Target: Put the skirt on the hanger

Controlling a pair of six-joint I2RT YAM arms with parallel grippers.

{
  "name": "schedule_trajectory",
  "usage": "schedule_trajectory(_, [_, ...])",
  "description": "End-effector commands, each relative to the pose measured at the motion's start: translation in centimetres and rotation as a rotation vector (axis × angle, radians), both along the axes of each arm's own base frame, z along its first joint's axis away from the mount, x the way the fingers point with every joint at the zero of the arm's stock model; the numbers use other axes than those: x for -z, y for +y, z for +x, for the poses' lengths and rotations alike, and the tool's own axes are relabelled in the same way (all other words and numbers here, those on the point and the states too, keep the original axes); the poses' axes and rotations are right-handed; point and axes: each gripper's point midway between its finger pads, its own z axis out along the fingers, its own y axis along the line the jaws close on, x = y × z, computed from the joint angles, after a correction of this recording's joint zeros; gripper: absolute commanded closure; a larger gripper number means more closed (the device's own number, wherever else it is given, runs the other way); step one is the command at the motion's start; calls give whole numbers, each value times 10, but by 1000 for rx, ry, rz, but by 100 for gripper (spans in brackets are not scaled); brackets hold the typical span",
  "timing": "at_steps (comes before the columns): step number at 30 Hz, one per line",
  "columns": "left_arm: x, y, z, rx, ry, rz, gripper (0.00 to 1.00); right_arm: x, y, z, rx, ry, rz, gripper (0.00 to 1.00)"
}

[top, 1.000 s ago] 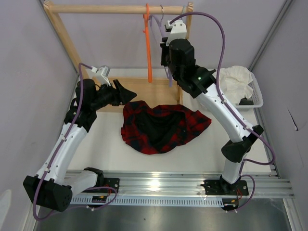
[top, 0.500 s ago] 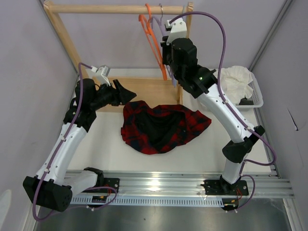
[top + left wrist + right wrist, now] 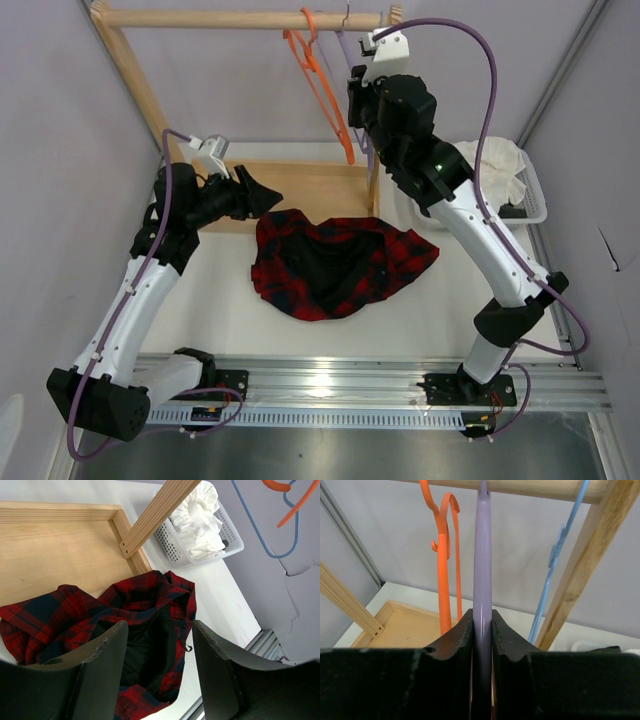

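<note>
While the right gripper (image 3: 482, 625) has its fingers (image 3: 455, 645) clenched on the lavender hanger (image 3: 482, 555), the hanger's top meets the wooden rail (image 3: 530, 487) at the upper edge of the right wrist view. A sideways pull could catch the hook on that rail. It could also knock the orange hanger (image 3: 442, 565) at left or the pale blue hanger (image 3: 547, 595) at right. The thin shaft may also twist in the pinch. The plaid skirt (image 3: 335, 262) lies crumpled on the table (image 3: 230, 300) at the centre of the top view. Near it hovers the left gripper (image 3: 159, 627), fingers spread and empty.
</note>
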Motion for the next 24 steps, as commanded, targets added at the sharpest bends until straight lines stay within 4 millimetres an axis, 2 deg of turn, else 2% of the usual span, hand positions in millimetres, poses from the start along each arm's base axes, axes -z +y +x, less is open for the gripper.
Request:
schedule_trajectory(1, [-30,-2,-7,33,-100,2,40,-51,-27,-27,-5,-106,108,100])
schedule_trajectory(6, [-28,-3,-7,39,-94,2,40,-41,-38,-43,-20,-70,117,100])
schedule_trajectory(7, [-31,-4,-6,39,-101,0,40,-46,-44,-51,-25,-76,123,100])
schedule_trajectory(8, [-29,-4,-6,40,-97,-1,40,-34,-43,-52,-30,-51,127,100])
schedule_trajectory(13, [-27,-5,-4,42,-88,-4,40,-22,-52,-72,-60,-17,136,100])
schedule_trajectory(16, [-20,-6,-2,42,-68,-2,41,-13,-59,-85,-82,14,142,100])
schedule_trajectory(17, [-18,-5,-1,37,-61,-1,41,-17,-64,-94,-96,7,158,100])
schedule_trajectory(18, [-16,-4,0,25,-58,0,41,-5,-63,-96,-108,34,154,100])
schedule_trajectory(24, [5,-1,5,-6,-1,6,41,7,-72,-125,-171,74,191,100])
